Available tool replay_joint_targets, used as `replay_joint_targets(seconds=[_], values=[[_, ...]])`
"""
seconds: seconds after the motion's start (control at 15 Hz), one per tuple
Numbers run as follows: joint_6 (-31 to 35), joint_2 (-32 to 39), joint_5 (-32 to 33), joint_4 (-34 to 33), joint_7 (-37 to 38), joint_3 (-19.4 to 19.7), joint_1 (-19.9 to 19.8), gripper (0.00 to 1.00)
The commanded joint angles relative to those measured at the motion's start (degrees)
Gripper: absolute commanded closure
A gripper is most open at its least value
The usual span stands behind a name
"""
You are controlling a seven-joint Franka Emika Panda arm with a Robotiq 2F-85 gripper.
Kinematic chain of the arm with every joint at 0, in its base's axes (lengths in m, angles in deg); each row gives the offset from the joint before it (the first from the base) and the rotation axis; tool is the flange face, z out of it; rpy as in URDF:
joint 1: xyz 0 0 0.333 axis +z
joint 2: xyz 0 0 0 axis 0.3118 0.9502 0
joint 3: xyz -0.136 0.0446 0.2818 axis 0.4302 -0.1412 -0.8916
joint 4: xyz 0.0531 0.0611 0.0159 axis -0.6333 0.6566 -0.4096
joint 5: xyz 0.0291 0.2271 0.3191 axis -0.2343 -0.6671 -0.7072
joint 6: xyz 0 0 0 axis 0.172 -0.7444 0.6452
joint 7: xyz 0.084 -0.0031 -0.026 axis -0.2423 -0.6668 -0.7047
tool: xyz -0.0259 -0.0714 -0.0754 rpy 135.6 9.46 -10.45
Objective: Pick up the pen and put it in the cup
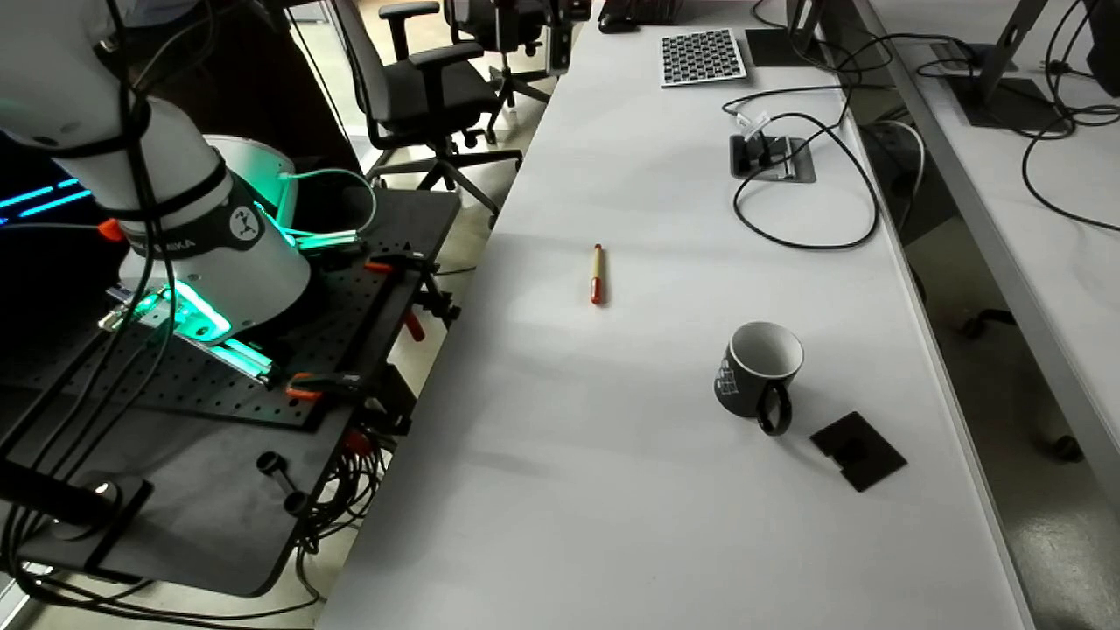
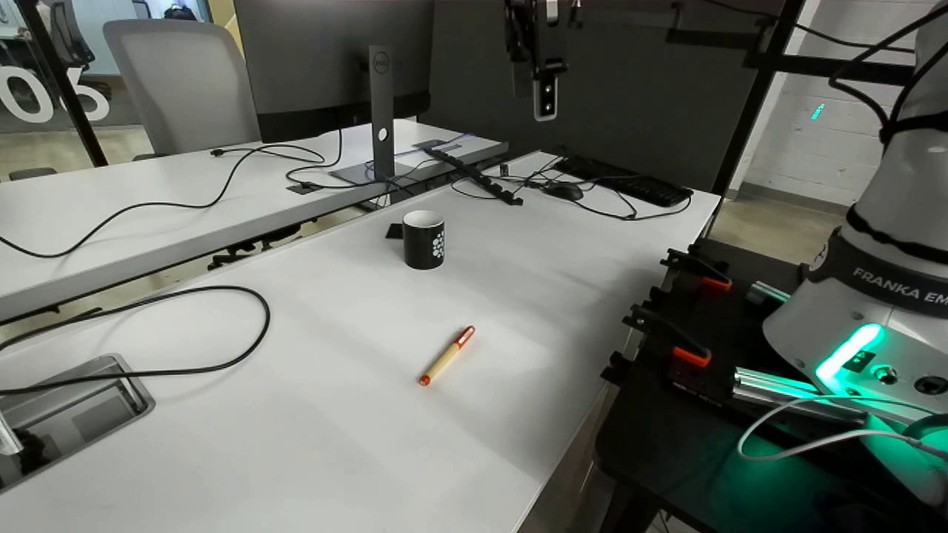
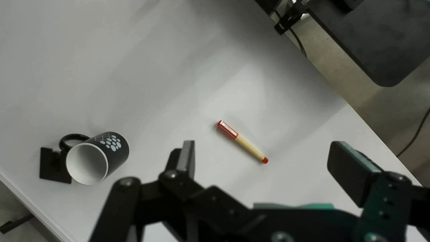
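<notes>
Glowing green at its foot, your arm [image 1: 184,166] stands at the left of an exterior view, on a black table [image 1: 192,516] with two clamps [image 1: 337,383] along its right edge. Far beyond it you have a chair [image 1: 451,92]. Your gripper [image 3: 263,157] hangs high over the white desk [image 1: 560,455] — in the wrist view you see its fingers [image 3: 349,171] wide apart. Left of the desk's middle your pen [image 1: 598,276] lies flat, red cap at the near end, pale barrel running to the far; in the wrist view it shows down between those fingers. Right of it and nearer, well apart, your cup [image 1: 744,394] stands upright, handle turned to the near side. Farther along the desk, a black cable [image 1: 827,248] loops beside a grey recess [image 1: 801,166]. Just right of the cup, a little nearer, you see the pad [image 1: 860,448], black and flat. Rightmost runs a second desk [image 1: 1076,289] — a monitor stand [image 1: 1008,61] rises from its far part.
</notes>
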Motion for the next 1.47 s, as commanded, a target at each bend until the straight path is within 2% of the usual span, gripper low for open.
replay_joint_targets(seconds=[0.0, 0.2, 0.33, 0.67, 0.87, 1.4], values=[[6.2, 2.7, -2.0, 0.3, -7.5, 1.6, 1.1, 0.0], [10.9, 7.6, -4.0, -0.7, -14.3, 2.0, 1.8, 0.0], [11.7, 11.1, -6.3, -1.6, -18.7, 1.9, 2.0, 0.0], [9.2, 20.6, -11.6, -4.9, -29.3, 0.3, 0.7, 0.0], [7.9, 25.8, -10.6, -7.4, -32.6, -0.9, -0.4, 0.0], [13.0, 33.9, -2.4, -11.3, -21.2, -1.8, -0.5, 0.0]])
